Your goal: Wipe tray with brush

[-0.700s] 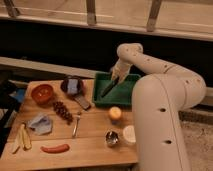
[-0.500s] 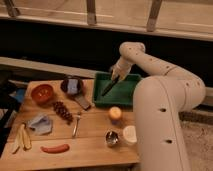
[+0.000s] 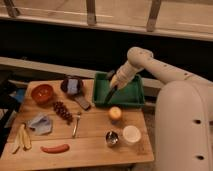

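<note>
The green tray (image 3: 131,96) sits at the back right of the wooden table. The slim dark brush (image 3: 109,94) slants down from the gripper into the tray's left part, its lower end near the tray's left front. My gripper (image 3: 115,82) hangs over the tray's left side at the end of the white arm, shut on the brush's upper end.
On the table are an orange bowl (image 3: 42,92), a dark bowl (image 3: 71,85), a flat grey slab tool (image 3: 82,102), grapes (image 3: 63,111), a fork (image 3: 76,125), an orange (image 3: 115,113), a small metal cup (image 3: 111,138), a white cup (image 3: 131,134), a sausage (image 3: 55,148), a cloth (image 3: 40,123).
The gripper and brush have shifted slightly within the tray's left part; the arm's wrist has moved a little. The rest of the arm has swung right; nothing else has moved.
</note>
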Available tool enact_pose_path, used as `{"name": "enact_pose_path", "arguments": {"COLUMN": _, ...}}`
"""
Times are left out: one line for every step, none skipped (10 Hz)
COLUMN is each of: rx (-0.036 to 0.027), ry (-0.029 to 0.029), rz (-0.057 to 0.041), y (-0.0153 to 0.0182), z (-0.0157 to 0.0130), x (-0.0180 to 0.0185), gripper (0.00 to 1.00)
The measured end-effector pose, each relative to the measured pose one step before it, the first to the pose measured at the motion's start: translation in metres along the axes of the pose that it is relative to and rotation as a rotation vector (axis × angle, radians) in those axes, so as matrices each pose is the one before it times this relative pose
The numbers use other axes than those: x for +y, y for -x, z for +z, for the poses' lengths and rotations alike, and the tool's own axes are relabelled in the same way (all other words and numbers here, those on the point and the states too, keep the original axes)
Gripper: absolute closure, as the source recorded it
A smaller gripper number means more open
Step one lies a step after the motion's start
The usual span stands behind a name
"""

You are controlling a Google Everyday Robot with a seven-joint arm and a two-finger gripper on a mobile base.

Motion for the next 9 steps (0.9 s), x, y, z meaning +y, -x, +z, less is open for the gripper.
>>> {"name": "enact_pose_path", "arguments": {"rx": 0.00906, "ry": 0.01005, "rz": -0.00384, "y": -0.00832, "z": 0.00096, "x": 0.00234, "gripper": 1.00}}
{"name": "enact_pose_path", "arguments": {"rx": 0.00293, "ry": 0.00252, "rz": -0.00137, "y": -0.00221, "z": 0.00063, "x": 0.00083, "gripper": 1.00}}
{"name": "enact_pose_path", "arguments": {"rx": 0.00039, "ry": 0.00050, "rz": 0.00002, "y": -0.00013, "z": 0.00037, "x": 0.00017, "gripper": 1.00}}
{"name": "enact_pose_path", "arguments": {"rx": -0.00006, "ry": -0.00200, "rz": -0.00288, "y": 0.00023, "z": 0.00022, "x": 0.00147, "gripper": 1.00}}
{"name": "enact_pose_path", "arguments": {"rx": -0.00384, "ry": -0.01022, "rz": 0.00150, "y": 0.00115, "z": 0.00040, "x": 0.00017, "gripper": 1.00}}
{"name": "enact_pose_path", "arguments": {"rx": -0.00234, "ry": -0.03680, "rz": 0.01037, "y": 0.00339, "z": 0.00135, "x": -0.00256, "gripper": 1.00}}
{"name": "enact_pose_path", "arguments": {"rx": 0.00136, "ry": -0.08084, "rz": 0.02403, "y": 0.00438, "z": 0.00394, "x": -0.00387, "gripper": 1.00}}
{"name": "enact_pose_path", "arguments": {"rx": 0.00144, "ry": -0.06944, "rz": 0.02466, "y": 0.00253, "z": 0.00476, "x": -0.00333, "gripper": 1.00}}
{"name": "enact_pose_path", "arguments": {"rx": 0.00112, "ry": -0.04931, "rz": 0.03162, "y": 0.00120, "z": 0.00255, "x": -0.00881, "gripper": 1.00}}
